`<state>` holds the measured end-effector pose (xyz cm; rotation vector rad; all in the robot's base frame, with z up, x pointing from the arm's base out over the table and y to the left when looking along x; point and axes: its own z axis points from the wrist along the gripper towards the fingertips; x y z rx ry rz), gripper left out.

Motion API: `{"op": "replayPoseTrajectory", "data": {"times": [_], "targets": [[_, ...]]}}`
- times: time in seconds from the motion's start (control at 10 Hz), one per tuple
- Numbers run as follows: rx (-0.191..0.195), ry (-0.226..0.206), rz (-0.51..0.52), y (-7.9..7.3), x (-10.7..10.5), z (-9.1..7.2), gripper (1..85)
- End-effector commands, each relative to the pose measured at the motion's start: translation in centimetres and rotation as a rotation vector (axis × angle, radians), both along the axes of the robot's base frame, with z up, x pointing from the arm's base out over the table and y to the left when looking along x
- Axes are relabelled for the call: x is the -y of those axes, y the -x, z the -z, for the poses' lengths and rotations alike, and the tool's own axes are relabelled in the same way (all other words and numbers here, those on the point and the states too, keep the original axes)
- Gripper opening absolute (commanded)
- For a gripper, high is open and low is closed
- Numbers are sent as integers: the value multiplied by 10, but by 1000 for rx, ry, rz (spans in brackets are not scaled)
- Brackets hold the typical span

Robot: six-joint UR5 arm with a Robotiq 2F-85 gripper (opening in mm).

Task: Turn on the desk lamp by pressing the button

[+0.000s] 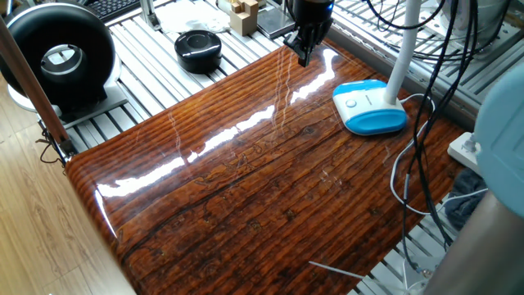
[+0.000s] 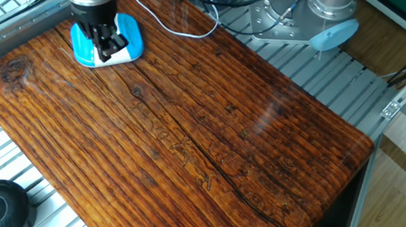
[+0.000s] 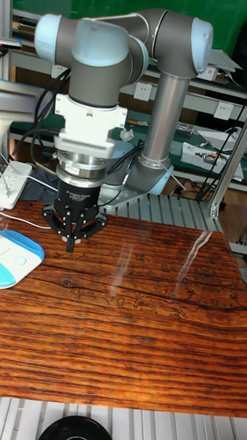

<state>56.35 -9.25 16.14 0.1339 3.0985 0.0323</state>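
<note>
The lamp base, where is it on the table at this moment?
In one fixed view the lamp base sits near the table's far right edge, with the gripper to its left and apart from it, and the power strip off the table beyond.

A glossy, dark-grained wooden table (image 1: 246,188) lay on a slatted metal frame (image 1: 147,49), and directly on it stood only the desk lamp (image 1: 368,106), its blue-sided base near one far corner, with a thin white cable (image 2: 175,21) trailing off the nearby edge.
</note>
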Motion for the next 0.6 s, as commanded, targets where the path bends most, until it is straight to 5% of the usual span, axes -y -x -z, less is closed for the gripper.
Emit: {"op": "replayPoseTrajectory", "data": {"times": [0.0, 0.5], "targets": [[6, -36, 151, -7, -5, 1, 10], [40, -115, 358, -30, -32, 1, 10]]}}
